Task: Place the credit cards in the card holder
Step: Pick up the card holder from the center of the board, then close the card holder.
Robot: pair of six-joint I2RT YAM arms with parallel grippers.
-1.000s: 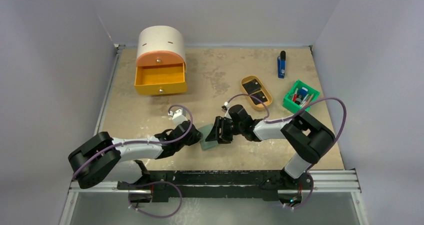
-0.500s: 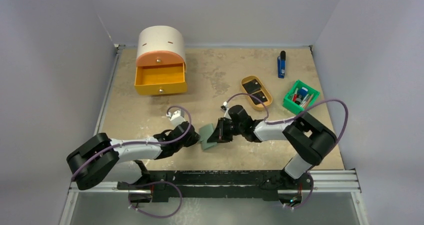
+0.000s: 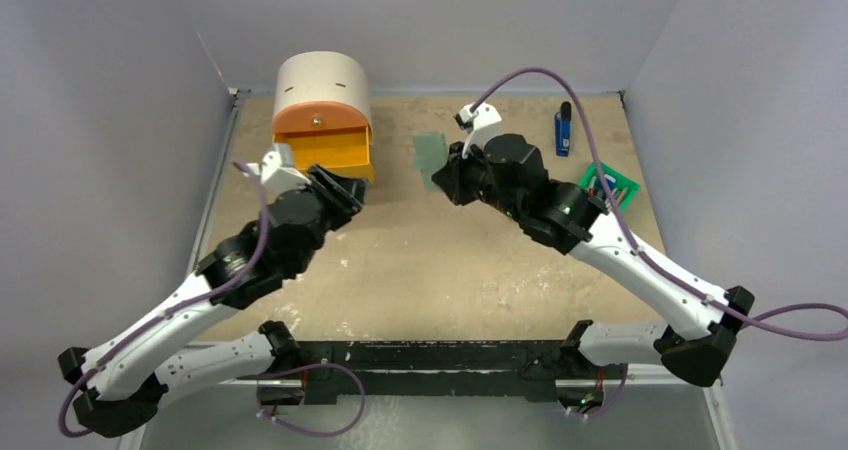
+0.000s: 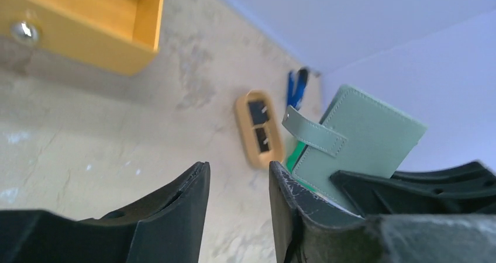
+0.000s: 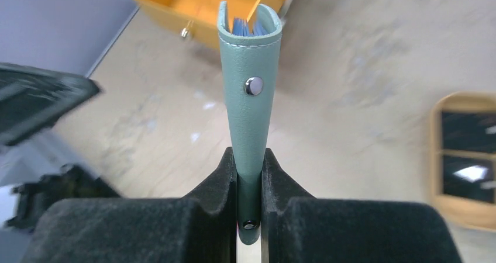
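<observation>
Progress early: grey-green folding card holder (image 5: 248, 99) pinched in right fingers (image 5: 222, 184), left fingers (image 4: 187, 210) released, black credit cards (image 4: 259, 110) unloaded in tan oval tray (image 4: 241, 120).

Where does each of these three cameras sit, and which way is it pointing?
Top external: fixed above and behind, looking down on the beige table; left arm and right arm show whole.
Left wrist: on the left arm, looking past its open left gripper toward the tan oval tray of black cards.
Right wrist: looking along the right gripper, clamped on the grey-green folding wallet.
Shared: both wrist views show wallet, tray and yellow drawer.
</observation>
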